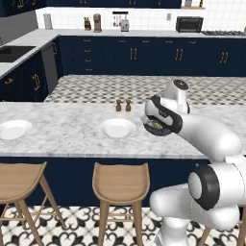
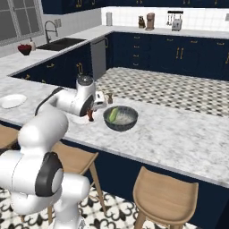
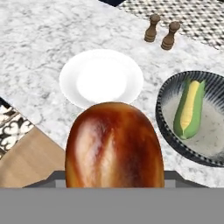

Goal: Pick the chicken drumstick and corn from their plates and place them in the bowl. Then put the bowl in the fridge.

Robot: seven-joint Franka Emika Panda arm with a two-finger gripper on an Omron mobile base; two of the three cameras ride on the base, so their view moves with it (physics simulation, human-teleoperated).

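Drumstick (image 3: 114, 146) sits gripped in tool (image 2: 91, 117), beside bowl (image 3: 166, 114) holding corn (image 3: 190, 109).

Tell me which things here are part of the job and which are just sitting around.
Part of the job:
chicken drumstick, held in the gripper
corn, lying in the bowl
near plate, bare
far plate, bare

Just sitting around:
two brown shakers
wooden stools
sink
toaster oven
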